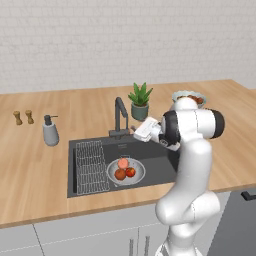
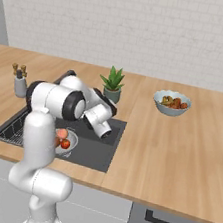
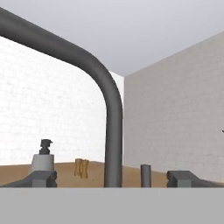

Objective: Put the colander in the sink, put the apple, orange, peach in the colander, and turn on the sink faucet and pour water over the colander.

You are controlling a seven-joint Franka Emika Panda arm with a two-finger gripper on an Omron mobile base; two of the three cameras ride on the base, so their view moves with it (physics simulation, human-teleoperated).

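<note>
The colander [image 1: 126,171] sits in the dark sink [image 1: 159,165], right of the wire rack. In it lie the pale peach [image 1: 123,163], the brownish orange [image 1: 120,174] and the red apple [image 1: 131,172]. The right base view shows the colander [image 2: 69,141] half hidden behind my arm, with the peach [image 2: 62,133] and apple [image 2: 65,144] in it. The dark faucet [image 1: 120,116] stands at the sink's back edge. My gripper [image 1: 134,129] is open, level, just right of the faucet's lower stem. In the hand view the faucet's bent pipe [image 3: 113,131] rises between my fingertips [image 3: 41,178].
A grey soap dispenser [image 1: 50,132] and two small wooden shakers [image 1: 23,117] stand left of the sink. A potted plant [image 1: 140,102] is behind the faucet. A blue-grey bowl of food [image 2: 171,102] sits on the counter to the right. A short upright peg [image 3: 145,175] stands beside the faucet stem.
</note>
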